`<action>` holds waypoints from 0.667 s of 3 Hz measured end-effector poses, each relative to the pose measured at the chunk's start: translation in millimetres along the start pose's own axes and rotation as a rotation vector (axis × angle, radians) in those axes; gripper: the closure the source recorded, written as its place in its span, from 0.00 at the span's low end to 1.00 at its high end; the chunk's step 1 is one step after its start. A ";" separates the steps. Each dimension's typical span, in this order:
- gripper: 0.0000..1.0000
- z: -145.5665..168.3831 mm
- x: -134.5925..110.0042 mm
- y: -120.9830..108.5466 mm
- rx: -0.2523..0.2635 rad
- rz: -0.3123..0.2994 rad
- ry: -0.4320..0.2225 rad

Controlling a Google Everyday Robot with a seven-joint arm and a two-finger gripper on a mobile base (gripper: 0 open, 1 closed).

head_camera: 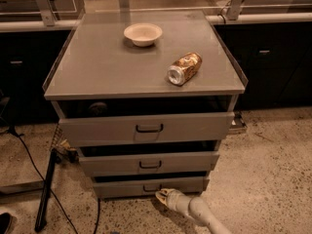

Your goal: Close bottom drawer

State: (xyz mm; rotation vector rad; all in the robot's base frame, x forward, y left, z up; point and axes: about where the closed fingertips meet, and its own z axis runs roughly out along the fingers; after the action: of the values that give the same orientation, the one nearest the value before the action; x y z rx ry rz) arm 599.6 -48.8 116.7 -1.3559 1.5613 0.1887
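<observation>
The bottom drawer [122, 186] is the lowest of three grey drawers in the cabinet, with a small dark loop handle [149, 187]. Its front stands only a little out from the cabinet body, slightly behind the middle drawer's front. My gripper [161, 195], on a white arm reaching in from the lower right, sits low against the drawer front, just right of and below the handle.
The middle drawer [149, 164] and the top drawer [146, 128] stick out further. On the cabinet top lie a white bowl [143, 33] and a tipped can [184, 68]. A dark stand and cables [46, 189] are on the floor to the left.
</observation>
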 end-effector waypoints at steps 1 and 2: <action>1.00 -8.6 7.5 1.7 -0.095 0.041 -0.001; 1.00 -37.9 14.0 15.6 -0.224 0.121 0.017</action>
State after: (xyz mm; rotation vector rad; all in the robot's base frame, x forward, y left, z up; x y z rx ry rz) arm 567.5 -77.8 116.8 -1.4368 1.6765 0.4386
